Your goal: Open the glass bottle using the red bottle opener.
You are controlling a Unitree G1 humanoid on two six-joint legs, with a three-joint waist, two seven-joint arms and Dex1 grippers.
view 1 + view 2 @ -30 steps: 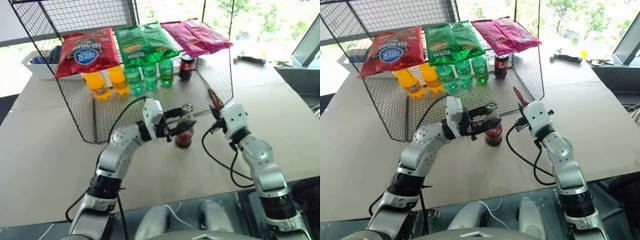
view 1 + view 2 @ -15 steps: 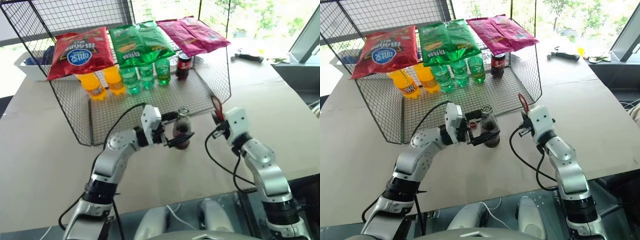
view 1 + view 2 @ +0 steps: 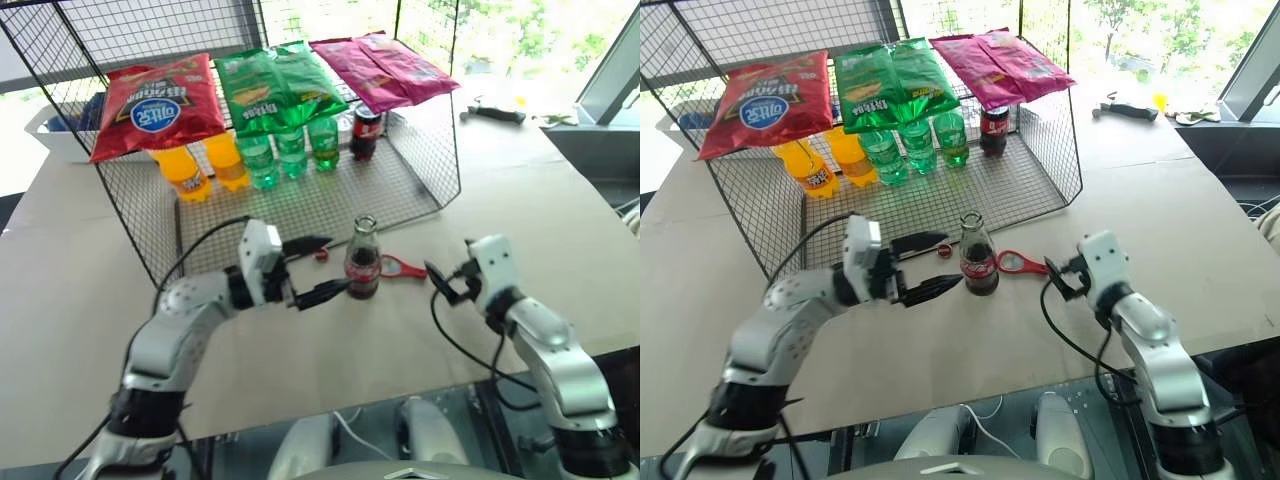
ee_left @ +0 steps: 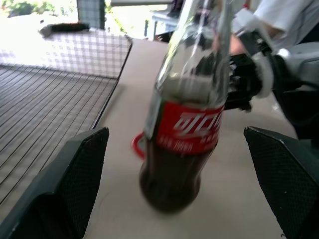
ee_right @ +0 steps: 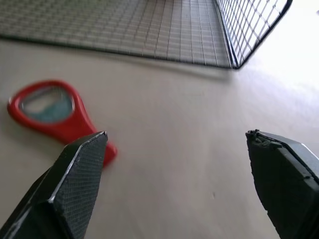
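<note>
On the counter [image 3: 560, 200], near its middle and just in front of the wire rack [image 3: 300, 190]: bottle [image 3: 361, 259], glass, upright, dark cola to the shoulder, red label with white script, mouth uncapped. Standing free; nothing grips it.

Beside the bottle, on its right: opener [image 3: 402, 266], red, lying flat, ring head toward the bottle, handle tapering toward the right gripper. Whether head and bottle base touch cannot be told. In the right wrist view the opener [image 5: 57, 113] lies on the bare counter just ahead of one finger, not held.

Left of the bottle: left gripper [image 3: 316, 268], level, pointing at the bottle, jaws wide apart, empty. One fingertip [image 3: 335, 287] ends close by the bottle's lower body; the other finger reaches toward the rack edge. In the left wrist view the bottle [image 4: 187, 124] stands between the two spread fingers, clear of both.

Right of the opener: right gripper [image 3: 447, 282], tilted slightly down, pointing toward the opener's handle, jaws apart, empty, a short gap from the handle tip.

Between the left gripper's far finger and the bottle: small red ring-like item [image 3: 320, 254] at the rack's edge; too small to identify.

Rack contents: red [image 3: 155, 105], green [image 3: 278, 88] and magenta [image 3: 385, 68] snack bags on top; orange bottles [image 3: 205, 170], green bottles [image 3: 292, 152] and a black-capped cola bottle [image 3: 366, 132] below.
</note>
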